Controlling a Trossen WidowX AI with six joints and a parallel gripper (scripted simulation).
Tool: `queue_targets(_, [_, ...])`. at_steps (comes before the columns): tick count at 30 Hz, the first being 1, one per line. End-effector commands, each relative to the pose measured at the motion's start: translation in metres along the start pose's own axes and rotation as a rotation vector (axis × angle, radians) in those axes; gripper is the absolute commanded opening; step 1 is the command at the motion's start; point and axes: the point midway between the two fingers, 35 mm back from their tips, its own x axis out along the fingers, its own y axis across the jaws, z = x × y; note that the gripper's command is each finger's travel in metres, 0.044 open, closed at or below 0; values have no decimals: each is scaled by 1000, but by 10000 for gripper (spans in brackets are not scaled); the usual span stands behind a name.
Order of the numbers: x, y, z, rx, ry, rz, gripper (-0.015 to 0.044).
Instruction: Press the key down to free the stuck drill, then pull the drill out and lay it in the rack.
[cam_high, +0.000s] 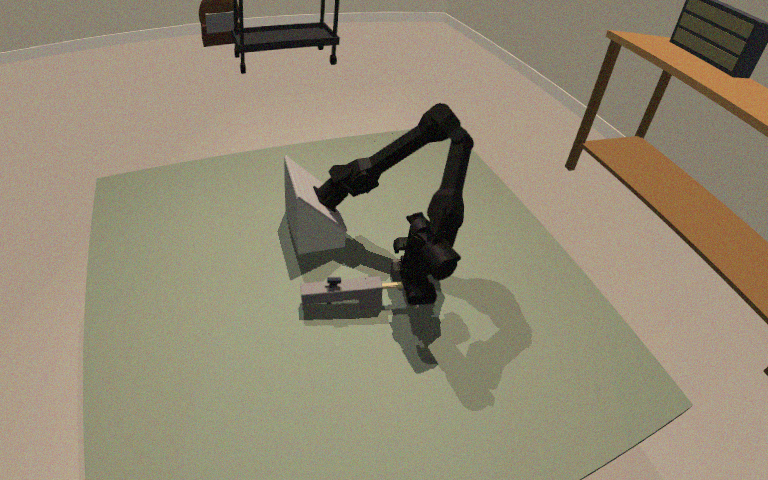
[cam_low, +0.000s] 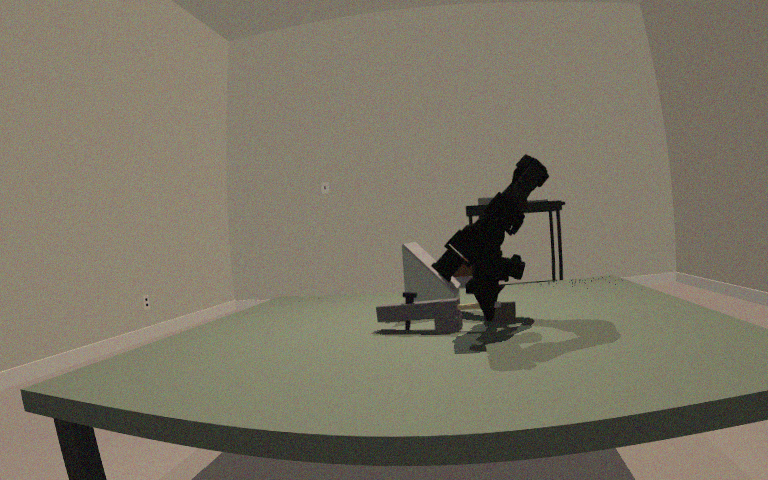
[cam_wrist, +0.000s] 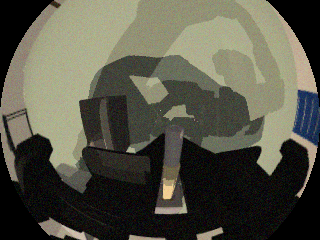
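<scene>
A grey block (cam_high: 341, 289) (cam_low: 419, 311) stands on the green table top. The black key (cam_high: 334, 280) (cam_low: 409, 296) stands upright through its left part, its head above the top. The drill, with a grey shank and a yellow part (cam_high: 390, 285) (cam_low: 467, 306) (cam_wrist: 168, 189), sticks out of the block's right side. Whether its tip is still inside cannot be told. My gripper (cam_high: 420, 297) (cam_low: 489, 316) (cam_wrist: 169, 137) is shut on the grey shank, low over the table. A dark grooved block, apparently the rack (cam_low: 508, 312) (cam_wrist: 117, 117), stands behind the gripper; the arm hides it in the top view.
The pale wedge-shaped arm base (cam_high: 317, 229) (cam_low: 421, 277) stands behind the grey block. The green table top (cam_high: 198, 367) (cam_low: 283, 384) lies under everything. A wooden bench (cam_high: 679, 169) and a black cart (cam_high: 283, 36) stand away from it in the room.
</scene>
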Motion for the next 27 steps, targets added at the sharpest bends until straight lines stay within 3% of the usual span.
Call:
queue_targets(1, [-4, -2, 9, -4, -3, -11, 0])
queue_targets(27, [-8, -2, 46, -5, -4, -11, 0])
